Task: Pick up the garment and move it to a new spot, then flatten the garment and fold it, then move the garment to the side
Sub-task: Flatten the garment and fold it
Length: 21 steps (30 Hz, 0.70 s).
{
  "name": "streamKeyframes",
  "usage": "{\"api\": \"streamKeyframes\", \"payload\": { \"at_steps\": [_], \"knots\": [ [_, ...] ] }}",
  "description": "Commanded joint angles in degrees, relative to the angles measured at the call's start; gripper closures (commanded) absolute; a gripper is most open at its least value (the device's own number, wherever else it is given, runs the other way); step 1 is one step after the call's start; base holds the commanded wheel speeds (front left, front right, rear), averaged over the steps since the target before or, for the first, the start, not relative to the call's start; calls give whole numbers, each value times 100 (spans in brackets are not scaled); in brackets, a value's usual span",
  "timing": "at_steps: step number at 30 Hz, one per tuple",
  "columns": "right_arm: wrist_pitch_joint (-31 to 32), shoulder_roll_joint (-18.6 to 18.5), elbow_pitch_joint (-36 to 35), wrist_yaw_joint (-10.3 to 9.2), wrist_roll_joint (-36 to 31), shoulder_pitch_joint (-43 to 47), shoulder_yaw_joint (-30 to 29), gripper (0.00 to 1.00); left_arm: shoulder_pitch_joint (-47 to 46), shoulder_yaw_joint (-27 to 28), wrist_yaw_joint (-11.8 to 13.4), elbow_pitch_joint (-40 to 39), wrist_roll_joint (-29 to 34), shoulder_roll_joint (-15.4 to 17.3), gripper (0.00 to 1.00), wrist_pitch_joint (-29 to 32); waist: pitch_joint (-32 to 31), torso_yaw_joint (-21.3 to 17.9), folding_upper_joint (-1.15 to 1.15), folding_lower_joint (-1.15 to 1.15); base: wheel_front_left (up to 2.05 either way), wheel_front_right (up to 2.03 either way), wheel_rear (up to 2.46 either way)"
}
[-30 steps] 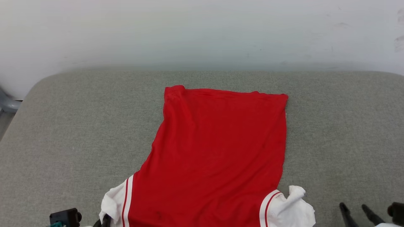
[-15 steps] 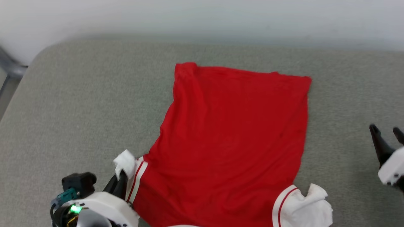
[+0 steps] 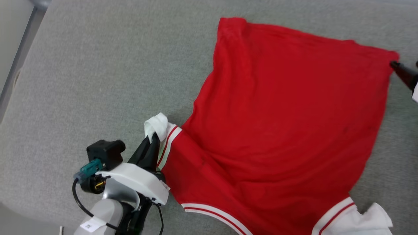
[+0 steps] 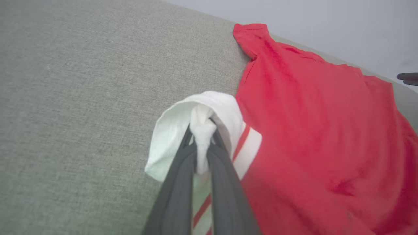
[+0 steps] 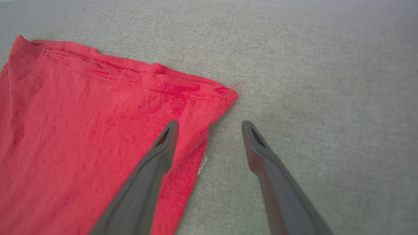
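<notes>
Red sports shirt (image 3: pixel 281 124): spread mostly flat, hem edge farthest from the robot, sleeves nearest.
Left gripper (image 4: pixel 202 130): fingers pinched tight on the bunched white sleeve (image 4: pixel 176 124).
Right gripper (image 5: pixel 209 125): fingers spread, holding nothing, one over the shirt's hem corner, the other over bare upholstery.
Grey woven upholstery (image 3: pixel 98 81): under the shirt.

One garment (image 3: pixel 287 124) with two white sleeves (image 3: pixel 158 125) and three striped trim bands (image 3: pixel 168 142) counted in the head view. Two end effectors, the left end effector (image 4: pixel 201 137) and the right end effector (image 5: pixel 210 124), with two dark fingers (image 5: pixel 156 163) each. One grey surface (image 3: pixel 98 81).
</notes>
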Motion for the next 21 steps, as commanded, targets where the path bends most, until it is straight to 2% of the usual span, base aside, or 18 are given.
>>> {"api": "streamKeyframes", "payload": {
  "at_steps": [1, 6, 11, 12, 13, 14, 15, 18, 21],
  "knots": [
    [88, -75, 98, -4, -32, -202, 97, 0, -154, -40, -53, 56, 27, -55, 100, -43, 369, 281, 0, -1, 0, 0, 0],
    [288, -142, 428, -4, -134, -604, 348, 0, -365, -85, -162, 212, 16, -145, 100, -162, 628, 368, 0, -1, 0, 0, 0],
    [570, -65, 988, -5, -210, -327, 574, 0, -436, -136, -219, 365, -20, -246, 100, -263, 727, 391, 0, -1, 0, 0, 0],
    [666, -36, 1098, -5, -190, -217, 620, 8, -436, -146, -238, 406, -29, -258, 100, -286, 721, 390, 0, -1, 0, 0, 0],
    [724, 9, 1189, -5, -157, -120, 649, 55, -423, -150, -242, 440, -31, -256, 100, -299, 707, 385, 0, -1, 0, 0, 0],
    [742, 35, 1252, -5, -126, -46, 678, 82, -413, -155, -250, 474, -43, -258, 100, -299, 688, 380, 0, -1, 0, 0, 0],
    [705, 28, 1300, -5, -123, 14, 699, 100, -401, -169, -257, 510, -44, -266, 100, -302, 654, 378, 0, -1, 0, 0, 0],
    [566, 32, 1388, -5, -40, 42, 700, 100, -322, -200, -296, 619, -99, -266, 100, -283, 486, 375, 0, -1, 0, 0, 0],
    [352, -125, 1370, -4, -93, -45, 747, 100, -283, -195, -362, 750, -178, -212, 100, -220, 242, 354, 0, -1, 0, 0, 0]
  ]
}}
